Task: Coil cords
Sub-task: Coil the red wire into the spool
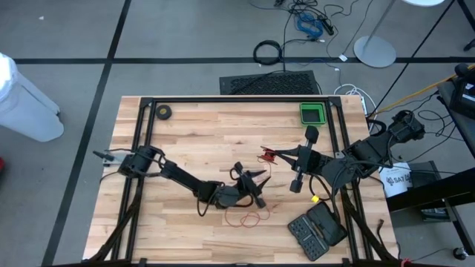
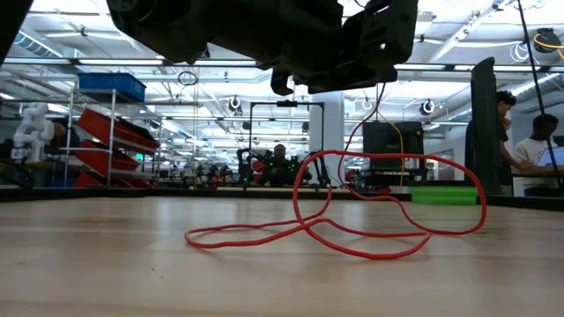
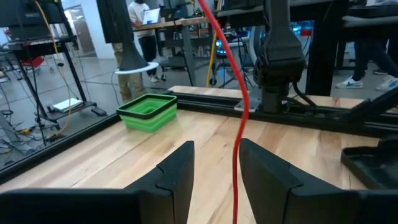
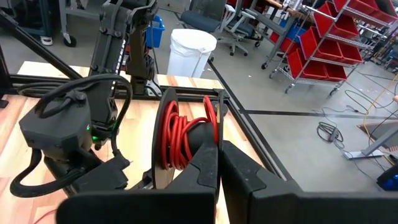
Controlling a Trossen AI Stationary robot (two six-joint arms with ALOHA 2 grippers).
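The thin red cord lies in loose loops (image 2: 352,233) on the table's near middle (image 1: 249,219). One strand climbs from them and runs up between the fingers of my left gripper (image 3: 216,149), which stands open, level, above the loops (image 1: 256,185). The cord's far end is wound as a red coil (image 4: 183,134) on the black reel (image 4: 160,140). My right gripper (image 4: 217,149) is shut on that reel, raised over the table's middle right (image 1: 280,156). My left gripper has the red strand (image 3: 239,124) running upright through its gap, close to the inner side of one finger (image 3: 267,171); I cannot tell whether it touches. My right gripper holds the reel by the rim of one side disc, beside the red coil, between its shut fingers. The reel stands on edge, lifted clear of the table. The fingertips hide the place of contact.
A green bin (image 1: 312,113) stands at the far right and a small black roll (image 1: 164,112) at the far left. An open black case (image 1: 318,230) lies near the right front. People work in the room beyond the far edge.
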